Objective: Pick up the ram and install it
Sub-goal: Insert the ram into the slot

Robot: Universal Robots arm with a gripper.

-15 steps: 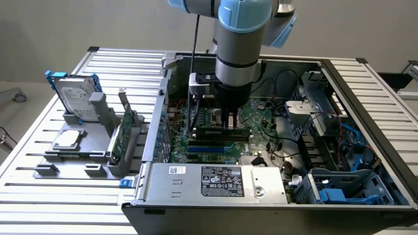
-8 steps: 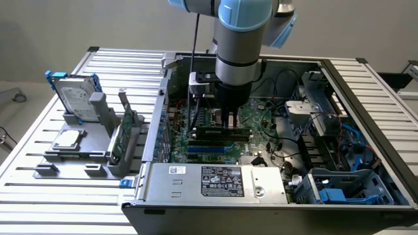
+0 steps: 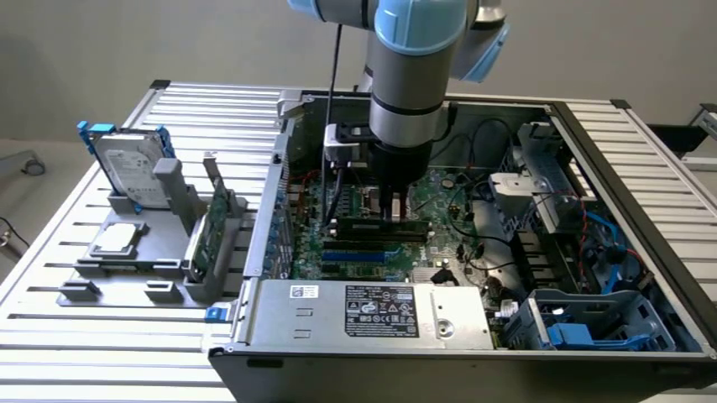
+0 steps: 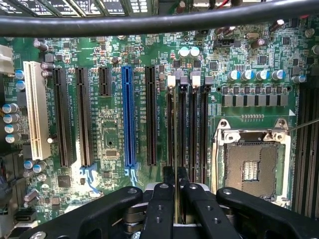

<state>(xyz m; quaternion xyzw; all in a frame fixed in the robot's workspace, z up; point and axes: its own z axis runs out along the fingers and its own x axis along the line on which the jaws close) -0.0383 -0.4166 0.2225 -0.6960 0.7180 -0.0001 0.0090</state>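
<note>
Ram (image 3: 356, 227) pinched in fingers (image 4: 158, 211); arm (image 3: 409, 75) vertical over motherboard (image 4: 114, 129).

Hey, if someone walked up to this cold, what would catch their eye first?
The light-blue robot arm hanging down into the open computer case mid-table. Its pincer is shut on the ram, low over the slots of the green motherboard. On the exterior view's left, a silver hard drive with blue rails stands upright in a grey holder.
</note>
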